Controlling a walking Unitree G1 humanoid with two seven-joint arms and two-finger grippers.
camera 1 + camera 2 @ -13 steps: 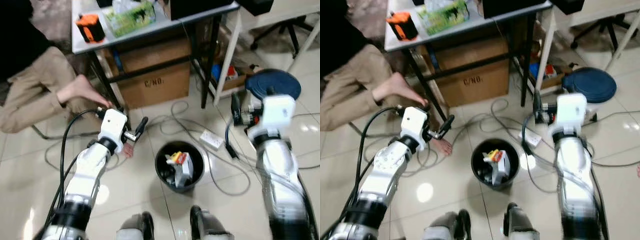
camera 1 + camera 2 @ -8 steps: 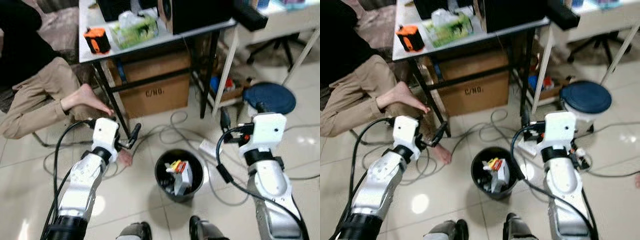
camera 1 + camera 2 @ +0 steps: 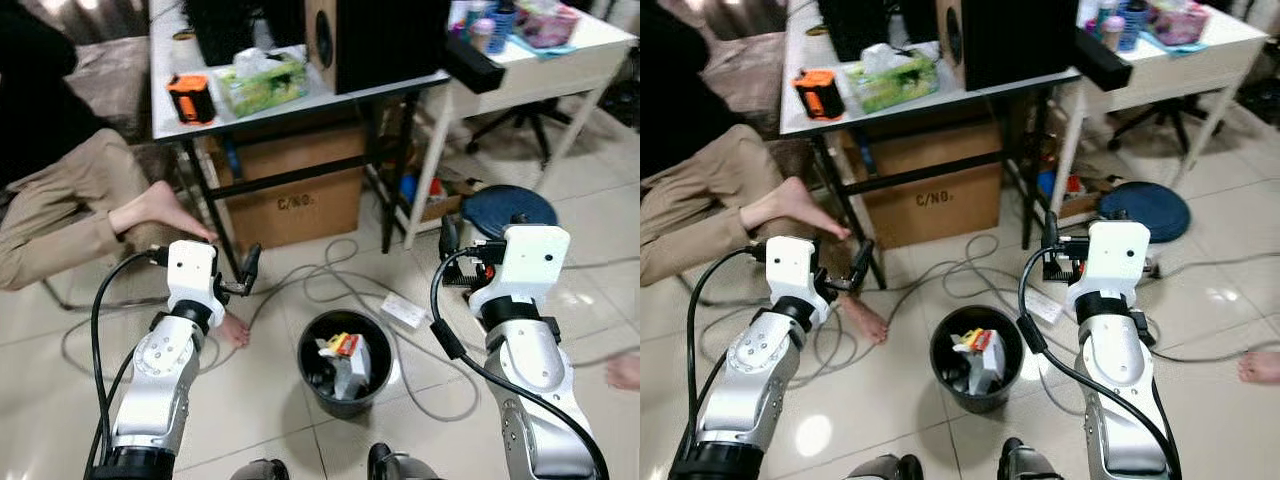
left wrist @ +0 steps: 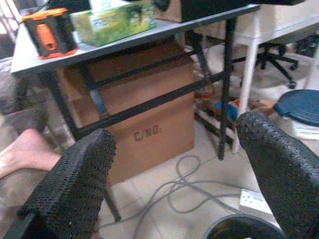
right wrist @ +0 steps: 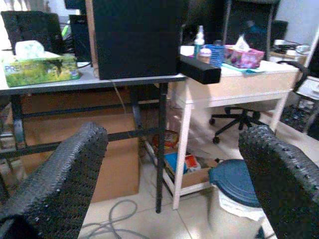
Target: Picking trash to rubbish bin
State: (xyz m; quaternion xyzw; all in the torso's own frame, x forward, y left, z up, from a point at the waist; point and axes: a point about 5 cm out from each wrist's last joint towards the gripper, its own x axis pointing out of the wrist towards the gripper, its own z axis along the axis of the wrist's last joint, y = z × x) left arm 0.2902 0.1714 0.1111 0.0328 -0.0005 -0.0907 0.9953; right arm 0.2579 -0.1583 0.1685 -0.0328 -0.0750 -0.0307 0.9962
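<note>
Trash in a round black plastic rubbish bin [image 3: 343,358] sits on the pale tiled floor [image 3: 260,400] just ahead of the robot, the bin upright with its mouth up; a yellow-and-red packet [image 3: 342,345] and white wrappers [image 3: 350,372] lie inside. Grey cables [image 3: 330,275] loop around it, a white power strip [image 3: 402,310] beside. The left gripper [image 3: 247,272] and right gripper [image 3: 447,240] hover either side, both with fingers spread and empty. Beyond stand a brown cardboard box [image 3: 295,195] under a grey metal table [image 3: 250,105], a person's bare foot [image 3: 160,210], and a bin with a round blue lid
</note>
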